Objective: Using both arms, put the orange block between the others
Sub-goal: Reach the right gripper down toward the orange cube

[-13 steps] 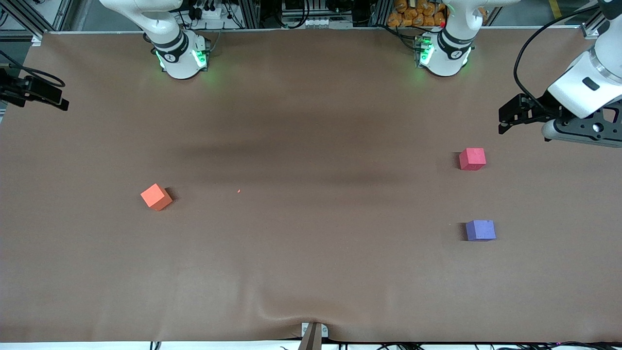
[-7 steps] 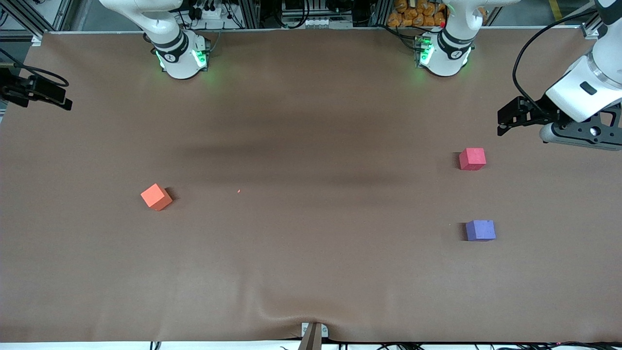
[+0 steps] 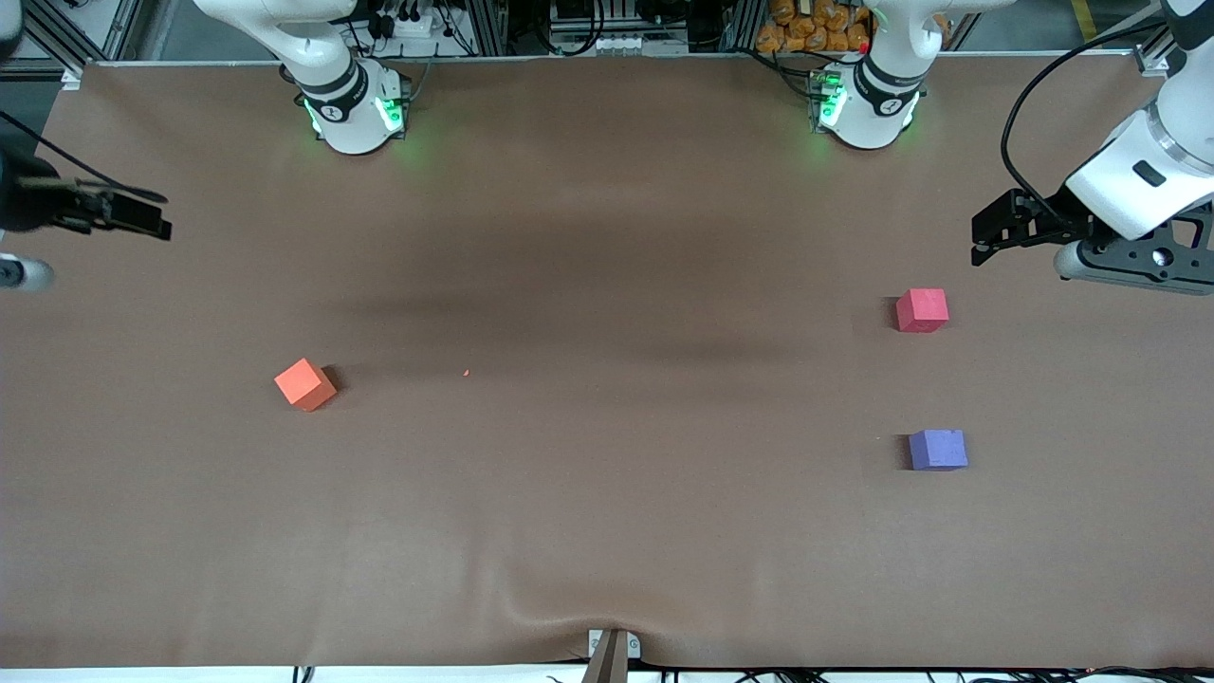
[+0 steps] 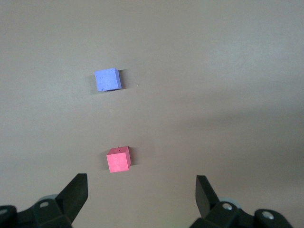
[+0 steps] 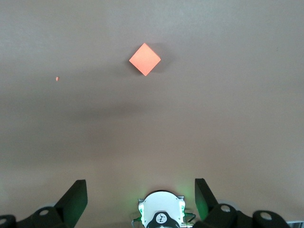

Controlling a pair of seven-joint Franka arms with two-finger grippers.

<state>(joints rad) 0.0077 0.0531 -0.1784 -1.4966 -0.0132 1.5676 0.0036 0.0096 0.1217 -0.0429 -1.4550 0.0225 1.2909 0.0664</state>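
Orange block (image 3: 304, 384) sits alone on the brown tabletop (image 3: 607, 531) toward the right arm's end, turned corner-on to the front camera and well apart from its two partners. The red-pink cube (image 3: 922, 310) and purple-blue cube (image 3: 938, 450) lie toward the left arm's end, the purple-blue one nearer the front camera, with bare tabletop between them. The right claw (image 3: 142, 216) hangs spread and empty above the tabletop's edge at its own end, the block in plain sight of its wrist camera (image 5: 145, 59). The left claw (image 3: 988, 230) hovers released and empty near the red-pink cube.

Pickup appears not yet begun. A clean grasp likely calls for the right claw to turn until its fingers (image 5: 73, 199) meet two flat faces of the rotated block rather than its corners, then descend squarely. Nothing stands in the way; a tiny orange speck (image 3: 466, 373) lies near the block. The long carry suggests a handover.
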